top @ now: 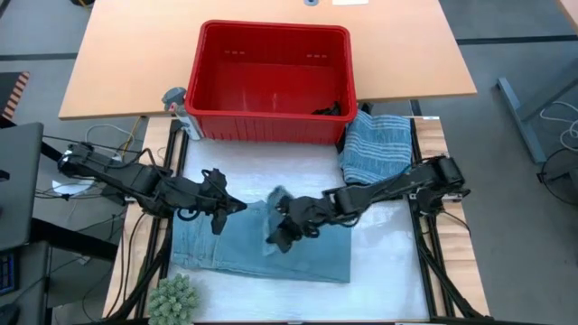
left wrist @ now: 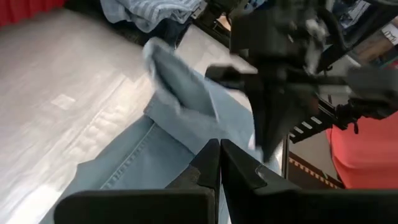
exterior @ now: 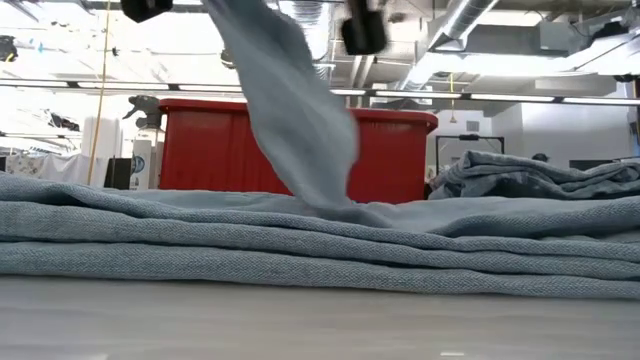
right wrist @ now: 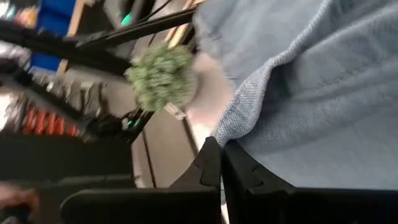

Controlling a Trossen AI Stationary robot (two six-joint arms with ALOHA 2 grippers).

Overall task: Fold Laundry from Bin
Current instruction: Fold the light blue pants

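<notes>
**Fold half-raised on the light blue garment**

Fingers clenched on both sides. My right gripper (top: 282, 236) pinches a flap of the light blue garment (top: 316, 257) and holds it up over the cloth's middle; my left gripper (top: 237, 207) sits pinched shut at the garment's far edge, on cloth or not I cannot tell. The garment's long axis runs across the table, left to right. I judge the right arm nearer the fold. Beyond it stands the red bin (top: 271, 126), a striped garment (top: 375, 149) beside it.
</notes>
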